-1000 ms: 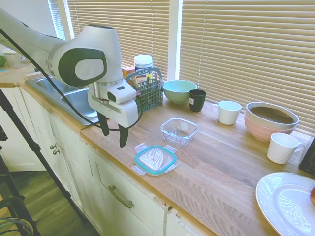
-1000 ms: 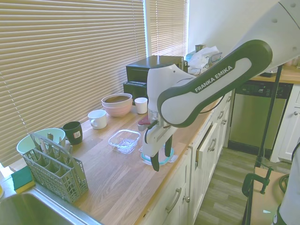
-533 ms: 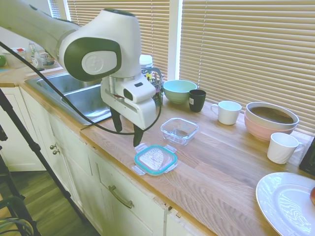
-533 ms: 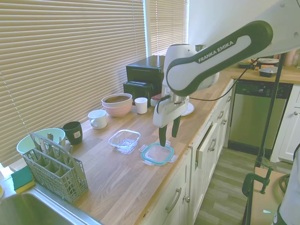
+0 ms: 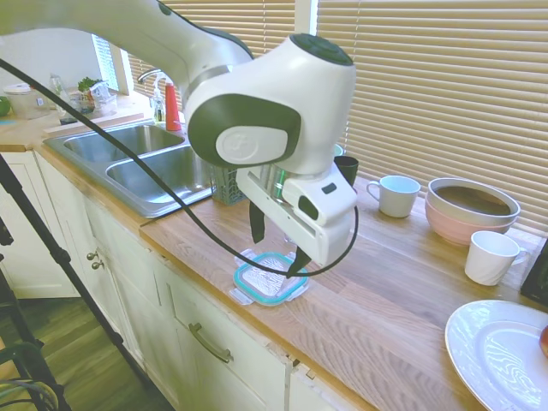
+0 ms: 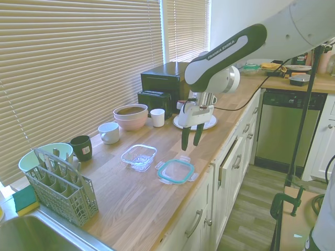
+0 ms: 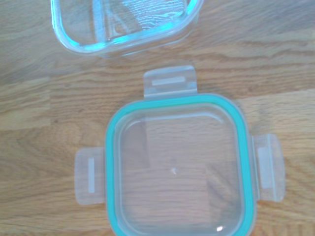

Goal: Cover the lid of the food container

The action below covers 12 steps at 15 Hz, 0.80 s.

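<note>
Claw (image 6: 192,142), released and empty, has swung from the sink side to hover just above the lid (image 6: 176,171), which lies flat on the counter (image 6: 136,201) beside the container (image 6: 139,157), ready for pickup.

Open gripper (image 6: 191,141) above lid (image 6: 176,171), container (image 6: 139,156) beside

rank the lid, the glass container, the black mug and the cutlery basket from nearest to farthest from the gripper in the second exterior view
1. lid, on the counter just below the open gripper
2. food container, past the lid toward the blinds
3. black mug, further along toward the sink
4. cutlery basket, at the sink end
</note>
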Tool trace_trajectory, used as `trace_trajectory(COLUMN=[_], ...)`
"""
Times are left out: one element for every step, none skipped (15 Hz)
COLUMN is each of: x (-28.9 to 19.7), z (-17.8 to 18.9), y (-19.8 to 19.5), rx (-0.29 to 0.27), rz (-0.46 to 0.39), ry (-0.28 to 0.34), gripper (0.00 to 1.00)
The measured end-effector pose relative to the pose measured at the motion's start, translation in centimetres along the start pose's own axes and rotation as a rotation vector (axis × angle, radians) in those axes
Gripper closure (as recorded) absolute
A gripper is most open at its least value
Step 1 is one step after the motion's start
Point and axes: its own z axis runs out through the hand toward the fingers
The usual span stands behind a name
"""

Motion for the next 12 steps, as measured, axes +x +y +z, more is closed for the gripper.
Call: trace_trajectory(x=[0.4,0.6,0.8,1.0,1.2,1.4,1.6,1.9,2.1,2.2,2.4,2.5], z=[0.7,1.4,1.9,2.5,3.0,3.4,3.7,3.9,4.1,4.2,4.4,4.7], y=[0.2,0.4,0.6,0.8,1.1,1.4,1.6,1.9,2.2,2.5,2.7,2.7], rx=[-0.001,-0.002,-0.002,0.001,0.005,0.008,0.013,0.017,0.022,0.025,0.028,0.033], rz=[0.004,0.007,0.011,0.017,0.023,0.027,0.030,0.033,0.038,0.040,0.039,0.039], ry=[-0.015,-0.028,-0.039,-0.050,-0.059,-0.066,-0.070,-0.074,-0.077,-0.079,-0.080,-0.079], gripper=[0.00,0.00,0.00,0.00,0.00,0.00,0.00,0.00,0.00,0.00,0.00,0.00])
